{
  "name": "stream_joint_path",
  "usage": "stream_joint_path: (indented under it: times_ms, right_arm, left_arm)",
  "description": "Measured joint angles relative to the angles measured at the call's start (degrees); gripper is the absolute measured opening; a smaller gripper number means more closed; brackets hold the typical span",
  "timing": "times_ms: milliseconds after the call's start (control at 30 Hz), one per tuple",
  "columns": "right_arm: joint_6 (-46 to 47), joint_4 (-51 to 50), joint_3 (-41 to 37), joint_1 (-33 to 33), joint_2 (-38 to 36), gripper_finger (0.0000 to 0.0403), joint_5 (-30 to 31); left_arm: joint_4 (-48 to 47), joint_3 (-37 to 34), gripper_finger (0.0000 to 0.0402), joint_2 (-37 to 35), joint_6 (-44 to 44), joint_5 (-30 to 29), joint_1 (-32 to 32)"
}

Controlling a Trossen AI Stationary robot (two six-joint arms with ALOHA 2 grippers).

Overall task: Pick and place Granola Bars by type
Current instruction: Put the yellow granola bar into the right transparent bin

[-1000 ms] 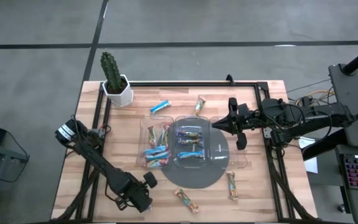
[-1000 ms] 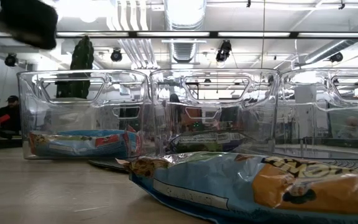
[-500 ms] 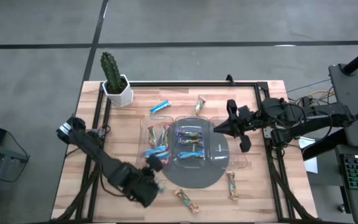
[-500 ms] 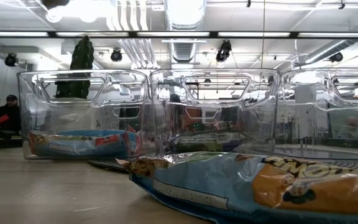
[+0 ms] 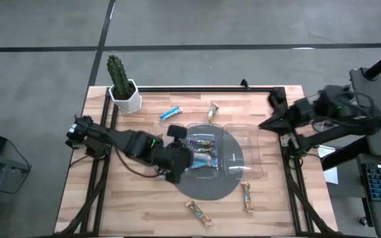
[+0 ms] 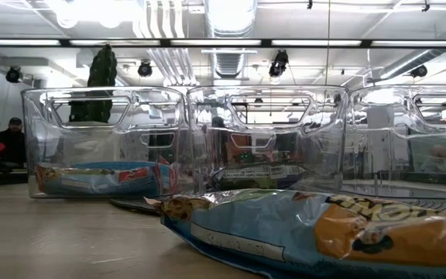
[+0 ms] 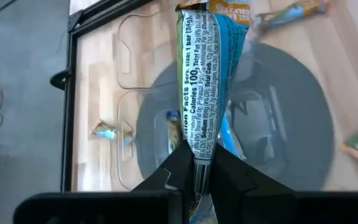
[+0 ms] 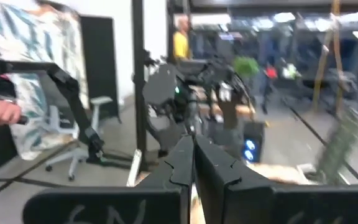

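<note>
Carrying a blue bar [image 7: 202, 93] over the tray [image 5: 253, 162] — left gripper [image 7: 196, 163] clamped on one end, wrapper hanging free for a clean drop.
Left compartment hidden under the arm; middle holds blue bars [image 5: 204, 151]; right looks bare. Loose bars [image 5: 170, 114] lie far and near. Right gripper [image 5: 264, 123], fingers together, parked at the right table edge — lane open.

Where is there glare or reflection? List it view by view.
Low view: ceiling lights glare along the top and mirror in the clear tray walls. Left wrist view: the silvery seam of the granola bar pinched in the left claw catches light. High view: even light on the table, no hard shadows.
</note>
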Motion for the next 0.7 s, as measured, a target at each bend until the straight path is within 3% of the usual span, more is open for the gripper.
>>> stream_joint_path:
  times_ms: [200, 333, 600, 700]
  right_arm:
    - [4.67, -19.92, 5.30, -0.02, -5.69, 0.0008, 4.20]
    - [7.77, -30.78, 8.48, -0.02, -7.97, 0.0008, 7.95]
    - [8.35, -33.84, 8.80, -0.04, -11.76, 0.0008, 12.24]
    - [8.31, -34.06, 7.98, -0.04, -12.17, 0.0008, 12.63]
  left_arm:
    - [7.00, -1.98, 0.0022, 0.00, 4.56, 0.93, 5.36]
    - [13.40, -2.06, 0.0018, 0.14, 5.13, 6.58, 10.19]
    - [20.93, -2.13, 0.0017, 4.73, 5.51, 15.83, 17.40]
    - [28.10, -2.13, 0.0017, 7.34, 4.76, 18.44, 18.64]
